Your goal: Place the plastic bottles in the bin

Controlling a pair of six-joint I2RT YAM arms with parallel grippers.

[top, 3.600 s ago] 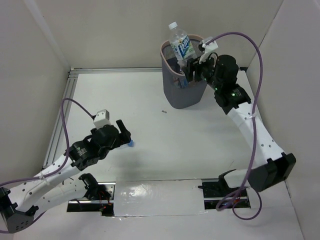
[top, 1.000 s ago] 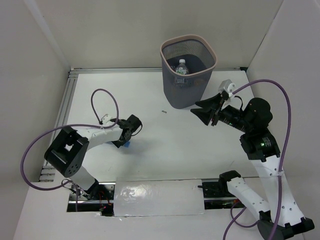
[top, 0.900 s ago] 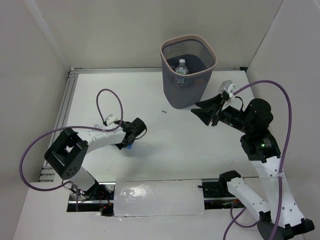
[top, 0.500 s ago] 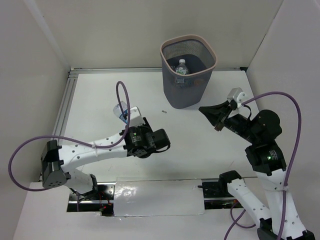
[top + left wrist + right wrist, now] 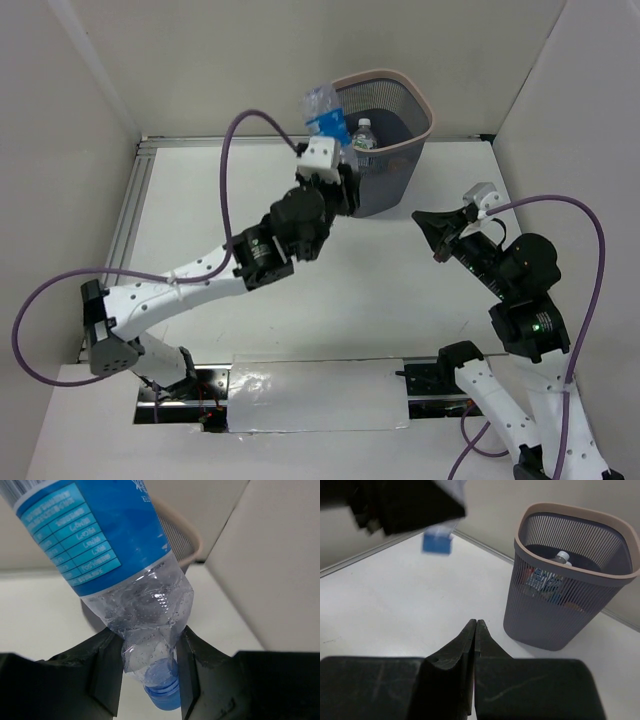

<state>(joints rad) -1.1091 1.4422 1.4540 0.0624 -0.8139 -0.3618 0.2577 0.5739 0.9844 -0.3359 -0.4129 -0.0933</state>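
White tabletop (image 5: 220, 190) is seen beneath both arms. A blue-labelled bottle (image 5: 322, 108) is clamped near its neck, cap down, by the left gripper (image 5: 148, 675), just beside the bin (image 5: 425, 115) rim; a second bottle (image 5: 363, 134) lies inside. The right gripper (image 5: 474, 645) is closed on nothing, well apart. The carry is judged to be the step in hand; next, the bottle must be brought over the opening and released.

Inverted blue-labelled bottle (image 5: 125, 570) in end effector (image 5: 148, 676)

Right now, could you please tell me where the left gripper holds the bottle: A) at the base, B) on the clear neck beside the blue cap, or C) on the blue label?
B: the left gripper pinches the bottle on its clear neck, right beside the blue cap.
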